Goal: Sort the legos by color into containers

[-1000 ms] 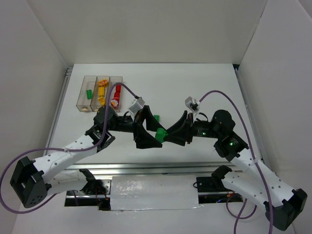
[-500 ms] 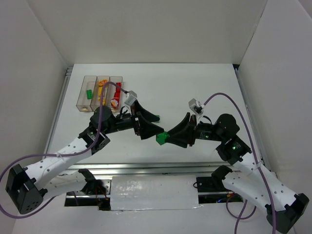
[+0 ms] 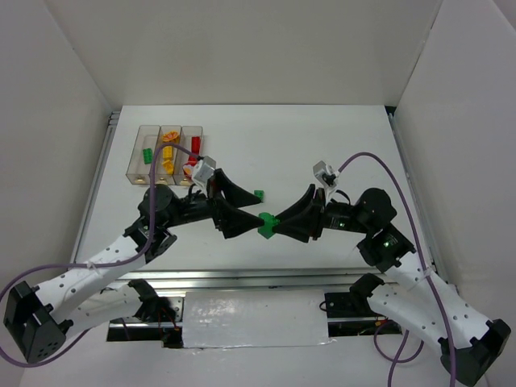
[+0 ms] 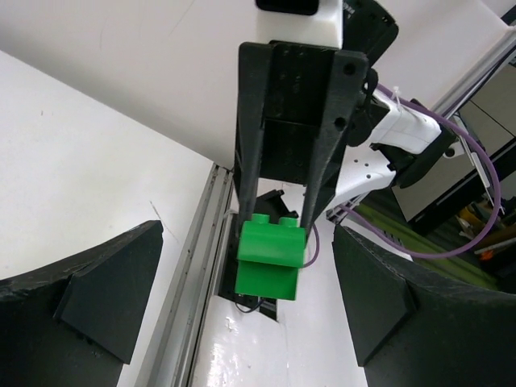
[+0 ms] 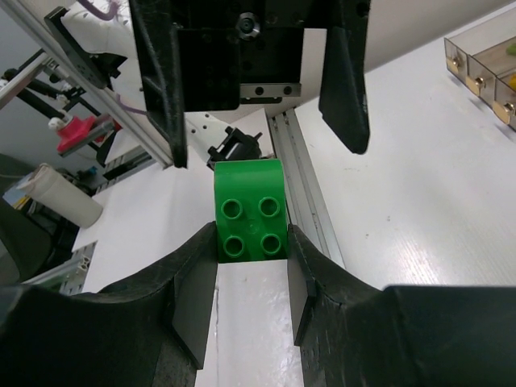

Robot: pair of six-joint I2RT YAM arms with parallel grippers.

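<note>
Green studded plastic brick (image 3: 265,225), small and chunky, is pinched at the tips of the right gripper (image 3: 272,223) and held up over the middle of the white table (image 3: 322,137). The right gripper's black fingers (image 5: 193,298) are clamped against the brick's two sides. Its four studs face the right wrist camera and its far end is rounded.

The right arm (image 3: 419,282) rises from its base at the lower right, bends at an elbow near the table's right side, and reaches leftward with the wrist roughly level. The left arm (image 3: 97,262) comes up from the lower left, folds at an elbow near the bins, and reaches rightward, so the two grippers meet nose to nose.

The left gripper (image 3: 251,207) is spread wide and grasps nothing. In the left wrist view its two black fingers (image 4: 105,298) stand on either side of the brick with clear gaps. From above, its nearer fingertip is just beside the brick; whether they touch cannot be told.

A second green brick (image 3: 258,194) lies on the table just past the left gripper's farther fingertip.

Three clear plastic bins (image 3: 148,131), joined in a row, sit at the table's far left. The left bin holds a green piece (image 3: 147,152), the middle one yellow pieces (image 3: 168,151), and the right one red pieces (image 3: 193,151).
</note>
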